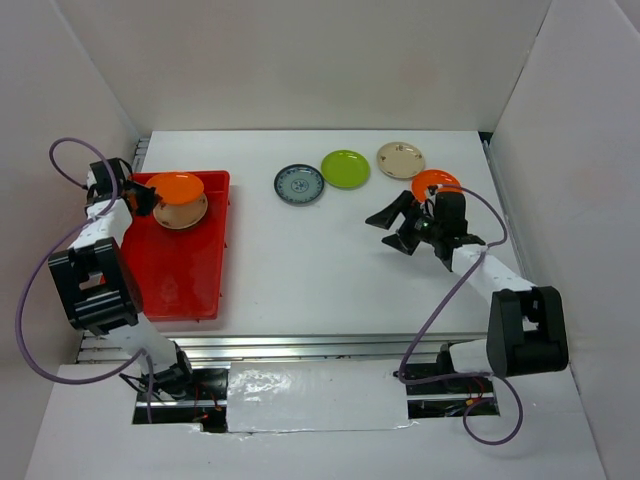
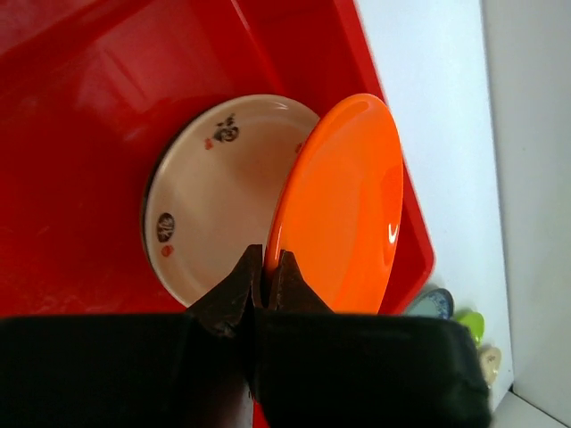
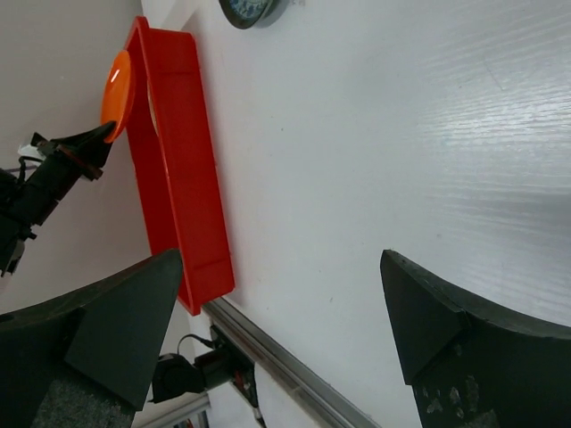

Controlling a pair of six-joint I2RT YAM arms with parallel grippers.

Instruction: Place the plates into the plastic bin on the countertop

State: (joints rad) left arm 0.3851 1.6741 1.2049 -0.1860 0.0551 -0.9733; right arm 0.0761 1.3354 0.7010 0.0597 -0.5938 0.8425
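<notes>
My left gripper (image 1: 148, 197) is shut on the rim of an orange plate (image 1: 176, 186) and holds it tilted above a cream plate (image 1: 188, 213) that lies in the far end of the red plastic bin (image 1: 190, 280). The left wrist view shows the same grip (image 2: 266, 267), the orange plate (image 2: 343, 205), the cream plate (image 2: 223, 196) and the bin (image 2: 80, 134). On the countertop lie a blue-grey patterned plate (image 1: 299, 184), a lime green plate (image 1: 345, 168), a cream plate (image 1: 400, 159) and a second orange plate (image 1: 433, 181). My right gripper (image 1: 398, 227) is open and empty beside that orange plate.
A metal rail (image 1: 300, 347) runs along the near edge of the countertop. White walls stand at the left, back and right. The right wrist view shows the bin (image 3: 178, 169), the held orange plate (image 3: 117, 80) and bare countertop between my open fingers.
</notes>
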